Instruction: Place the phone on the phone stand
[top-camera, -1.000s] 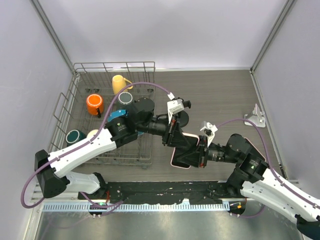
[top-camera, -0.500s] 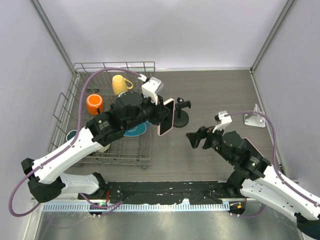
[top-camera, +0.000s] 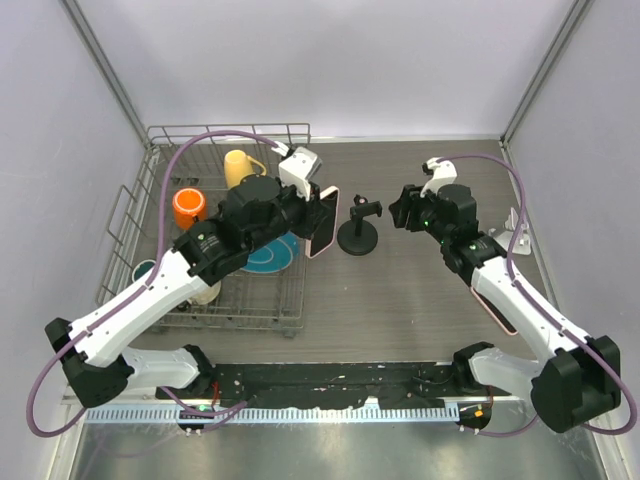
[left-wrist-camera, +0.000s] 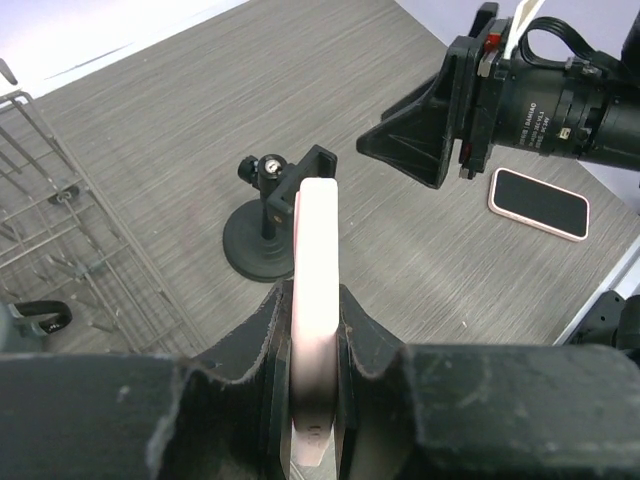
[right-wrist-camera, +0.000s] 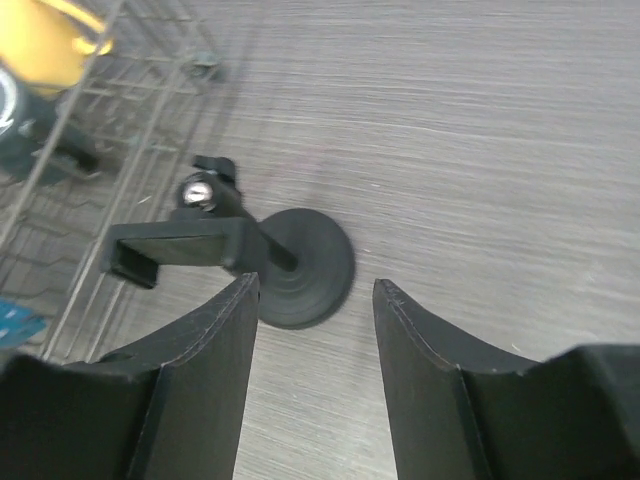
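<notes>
1. Phone (left-wrist-camera: 315, 290): off the table (top-camera: 420, 290), standing on edge, clamped in the left hand (top-camera: 303, 213). It sits just left of the stand and does not touch it.
2. Stand (top-camera: 358, 236): upright on the table, holder (right-wrist-camera: 175, 248) empty.
3. Right hand (right-wrist-camera: 314, 292): spread, grasping nothing, close on the stand's right side.
4. Second phone (left-wrist-camera: 538, 203): flat on the table, well apart.
5. Judgement: pickup done. Seating the phone in the holder and letting go are left.

Overhead camera looks down on the table (top-camera: 420, 300); both wrist cameras closely share the phone stand (left-wrist-camera: 252, 255).
</notes>
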